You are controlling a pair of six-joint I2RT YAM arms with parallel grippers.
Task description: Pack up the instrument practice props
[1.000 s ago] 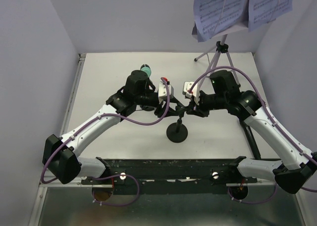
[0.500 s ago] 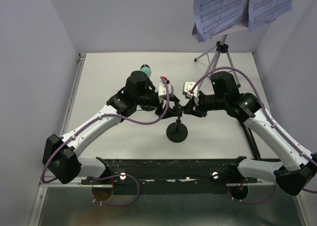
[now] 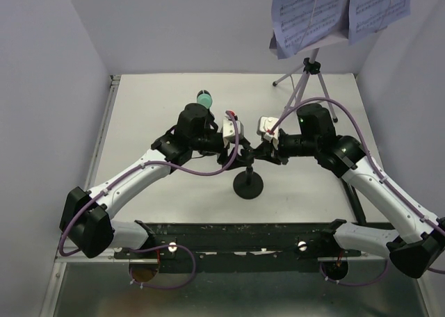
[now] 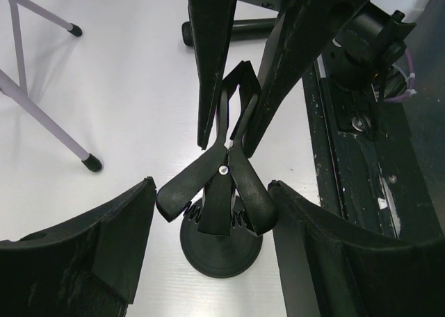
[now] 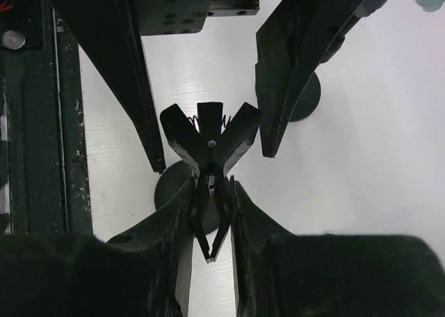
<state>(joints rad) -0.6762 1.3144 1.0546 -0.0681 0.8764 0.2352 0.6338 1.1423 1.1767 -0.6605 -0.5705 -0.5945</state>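
White table (image 3: 153,115), black round-based mic holder (image 3: 247,186) standing near centre — lilac tripod rack (image 3: 310,66) at far right

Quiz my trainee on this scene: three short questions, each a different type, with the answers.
1. True or false: the sheet music sits on the music rack.
2. Fill in: the left tool straddles the handles of the mic holder clip with its fingers ____ (open or shut).
3. What does the right tool grip? A. the tips of the clip; B. a leg of the music rack; C. the sheet music.
Key: 1 true; 2 open; 3 A.
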